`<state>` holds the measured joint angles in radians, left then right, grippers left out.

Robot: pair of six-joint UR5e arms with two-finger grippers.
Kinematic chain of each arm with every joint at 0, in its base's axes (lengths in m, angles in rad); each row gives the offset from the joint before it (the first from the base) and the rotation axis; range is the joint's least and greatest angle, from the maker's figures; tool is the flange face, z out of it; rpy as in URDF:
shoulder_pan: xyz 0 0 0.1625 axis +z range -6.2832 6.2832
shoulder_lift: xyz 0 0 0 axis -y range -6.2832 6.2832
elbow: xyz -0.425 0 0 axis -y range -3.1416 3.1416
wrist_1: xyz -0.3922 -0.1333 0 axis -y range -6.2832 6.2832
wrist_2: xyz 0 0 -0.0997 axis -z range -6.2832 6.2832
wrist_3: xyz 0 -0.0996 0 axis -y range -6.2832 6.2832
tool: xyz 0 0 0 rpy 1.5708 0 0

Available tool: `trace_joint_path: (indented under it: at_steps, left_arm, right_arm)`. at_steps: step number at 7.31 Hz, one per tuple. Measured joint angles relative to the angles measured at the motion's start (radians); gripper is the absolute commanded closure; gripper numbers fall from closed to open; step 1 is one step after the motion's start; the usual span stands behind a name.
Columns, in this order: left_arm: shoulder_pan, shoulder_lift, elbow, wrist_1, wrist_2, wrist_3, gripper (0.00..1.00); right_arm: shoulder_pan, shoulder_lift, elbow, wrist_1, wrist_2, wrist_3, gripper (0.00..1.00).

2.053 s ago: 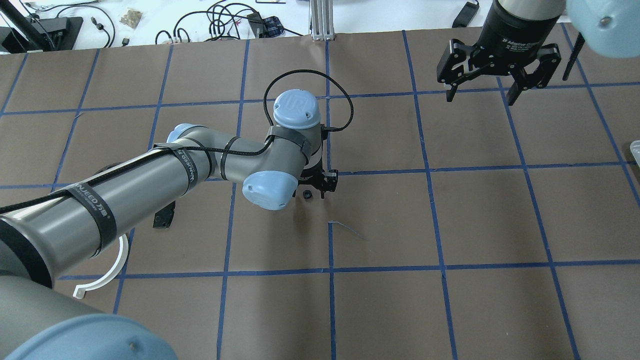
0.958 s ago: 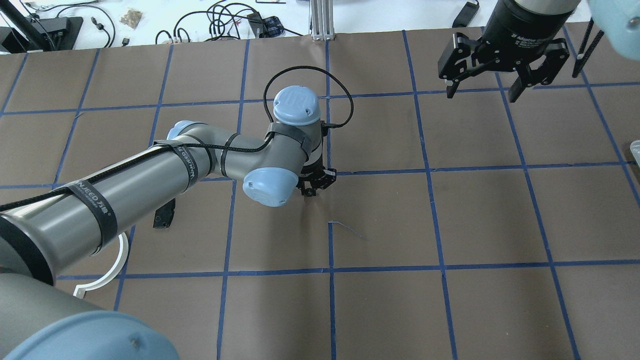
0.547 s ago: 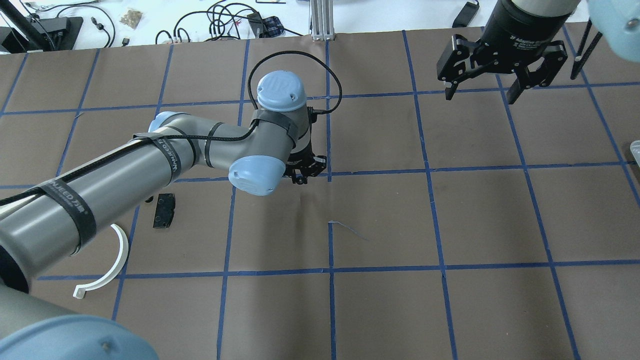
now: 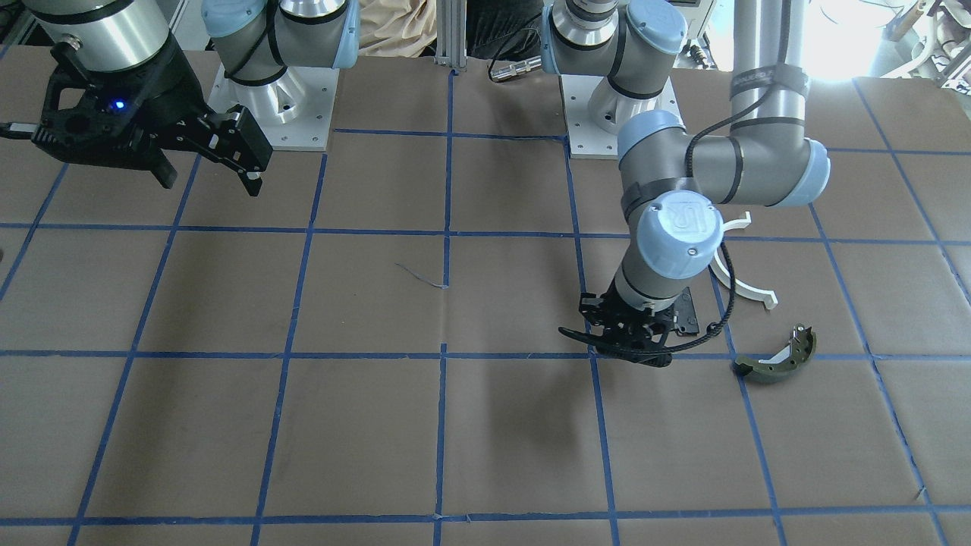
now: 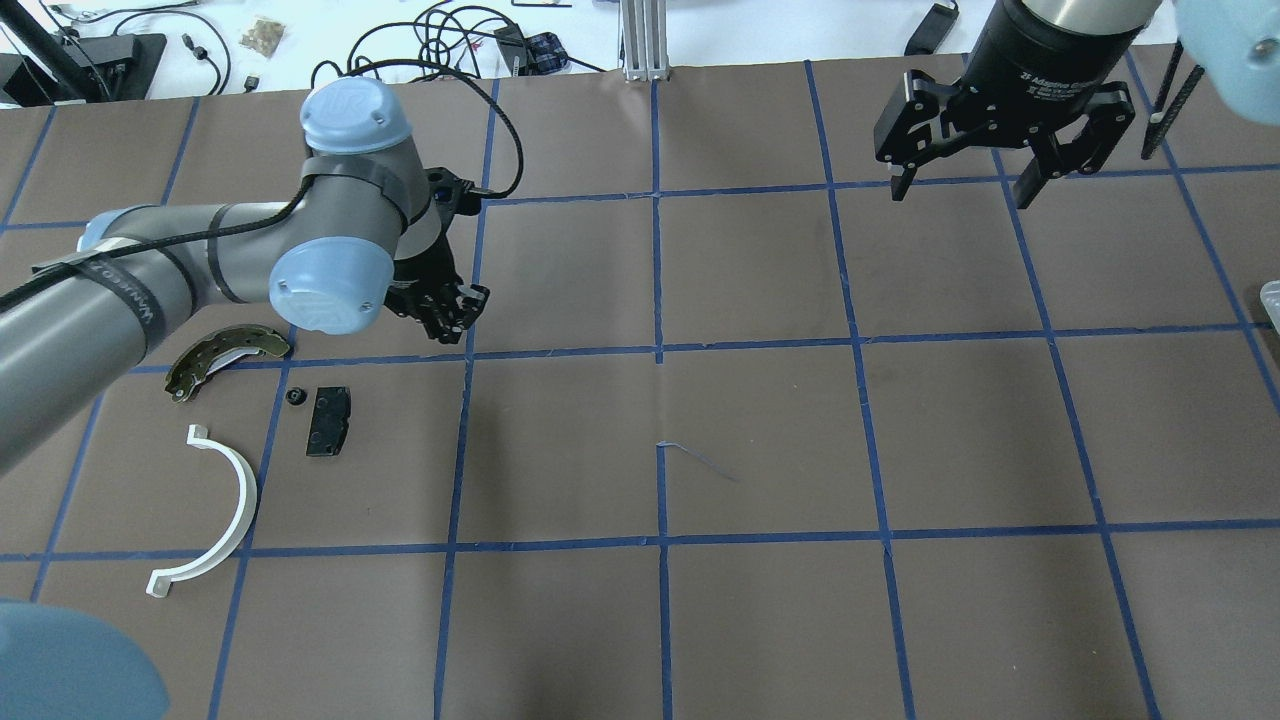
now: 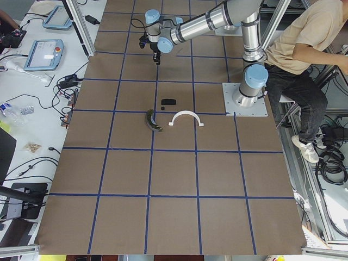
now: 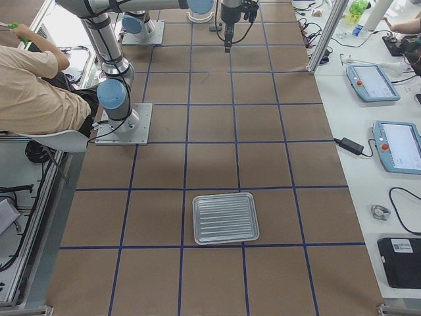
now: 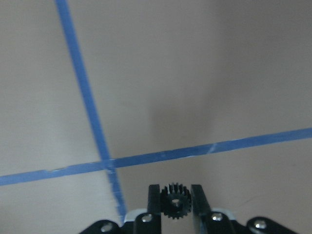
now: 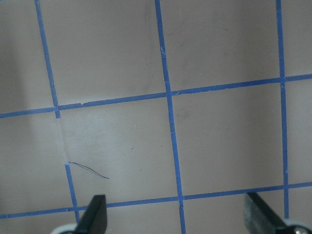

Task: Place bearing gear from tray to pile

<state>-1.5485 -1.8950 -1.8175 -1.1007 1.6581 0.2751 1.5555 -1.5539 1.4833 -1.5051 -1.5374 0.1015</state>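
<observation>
Only the left wrist view shows the bearing gear [image 8: 171, 201], clamped between the fingers of the left gripper [image 5: 447, 318]. In the overhead view that gripper hovers beyond and to the right of the black pad [image 5: 328, 421].

Around the pad:
- small black part [image 5: 295, 397] just beside it
- brake shoe [image 5: 225, 355] near
- white arc [image 5: 225, 510] near

In the front-facing view the left wrist [image 4: 679, 227] and gripper cover part of the pad. The tray [image 7: 225, 217] shows in the exterior right view, and its edge in the overhead view. The right gripper [image 5: 960, 185] has its fingers spread and is well apart from the pad.

Brown paper-covered table [image 5: 760, 440], blue tape grid. On it: olive-green curved brake shoe [image 5: 215, 342], white half-ring arc [image 5: 243, 490], black rectangular pad [image 5: 328, 421], small black round part [image 5: 295, 397], ribbed metal tray [image 7: 225, 217].
</observation>
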Motion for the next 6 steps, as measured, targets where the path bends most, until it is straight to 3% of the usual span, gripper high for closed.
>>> trace_joint_path:
  at_steps: [5,6]
  left_arm:
    - [0.351,0.045,-0.177,0.077,0.023,0.421,1.00]
    - [0.382,0.038,-0.210,0.118,0.022,0.455,0.59]
  right_arm:
    - [0.000,0.001,0.001,-0.007,0.001,0.000,0.00]
    - [0.000,0.001,0.001,-0.007,0.001,0.001,0.00]
